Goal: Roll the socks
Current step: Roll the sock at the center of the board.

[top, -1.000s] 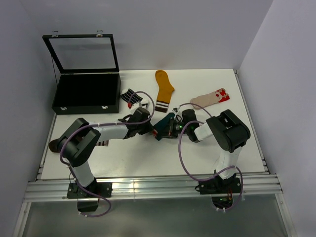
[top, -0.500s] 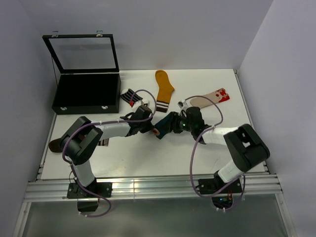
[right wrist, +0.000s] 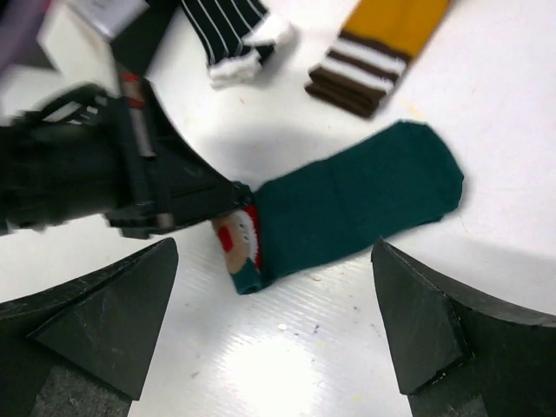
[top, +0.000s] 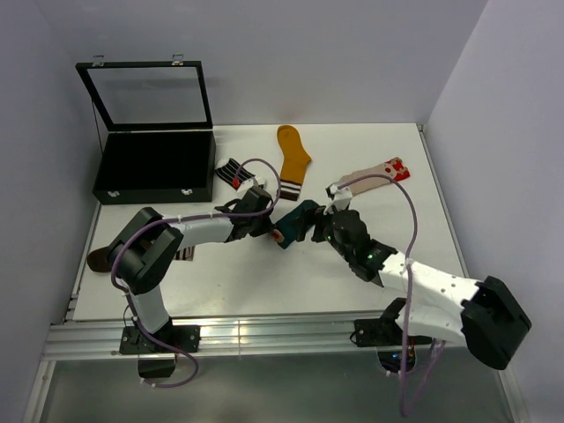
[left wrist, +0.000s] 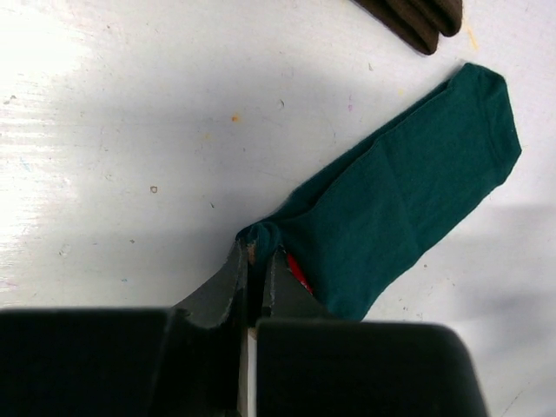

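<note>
Rolling is barely begun on the dark teal fabric sock, I'd say; it lies flat on the white table, only its near-left end turned over, showing a red-and-white figure; the left gripper has its jaws pressed together, pinching that folded end; the left arm reaches low, its forearm almost along the tabletop, in from the sock's left; the right gripper hovers above the sock, jaws spread wide and holding nothing, its arm stretched long and slanting in from the sock's near-right; next, I reckon, the pinched end wants turning over and over toward the free end, with the right claw coming down to pin the cloth; beyond the sock wait the mustard sock with a brown-striped cuff, the short black-and-white striped sock and the beige sock with a red-and-white end.
</note>
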{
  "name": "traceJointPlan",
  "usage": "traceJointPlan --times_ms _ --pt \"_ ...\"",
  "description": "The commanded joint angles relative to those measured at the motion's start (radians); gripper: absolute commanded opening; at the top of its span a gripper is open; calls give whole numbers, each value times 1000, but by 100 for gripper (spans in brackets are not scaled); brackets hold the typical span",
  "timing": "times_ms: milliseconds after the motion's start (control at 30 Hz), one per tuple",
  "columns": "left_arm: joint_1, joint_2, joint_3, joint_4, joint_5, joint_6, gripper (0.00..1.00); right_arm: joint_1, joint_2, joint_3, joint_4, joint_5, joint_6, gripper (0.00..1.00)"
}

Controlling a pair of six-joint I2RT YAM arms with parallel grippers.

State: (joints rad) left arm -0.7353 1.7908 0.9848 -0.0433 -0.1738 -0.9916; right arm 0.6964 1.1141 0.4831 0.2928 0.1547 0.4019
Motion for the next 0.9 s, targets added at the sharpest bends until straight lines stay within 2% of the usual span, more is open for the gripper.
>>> traceJointPlan --times_ms 0,200,333,600,867 --pt "-1 5 31 -49 -27 37 0 77 -100 8 -40 283 -26 100" --pt "1 1 37 -53 -33 44 0 74 -63 49 -106 160 -20 100" --pt "-1 1 38 -58 -35 47 0 87 18 55 -93 163 -44 100" --pt "-1 -4 37 -58 -39 50 0 94 56 63 -72 132 -48 100" --pt "1 -2 49 -72 -39 51 0 147 151 97 18 3 -146 100"
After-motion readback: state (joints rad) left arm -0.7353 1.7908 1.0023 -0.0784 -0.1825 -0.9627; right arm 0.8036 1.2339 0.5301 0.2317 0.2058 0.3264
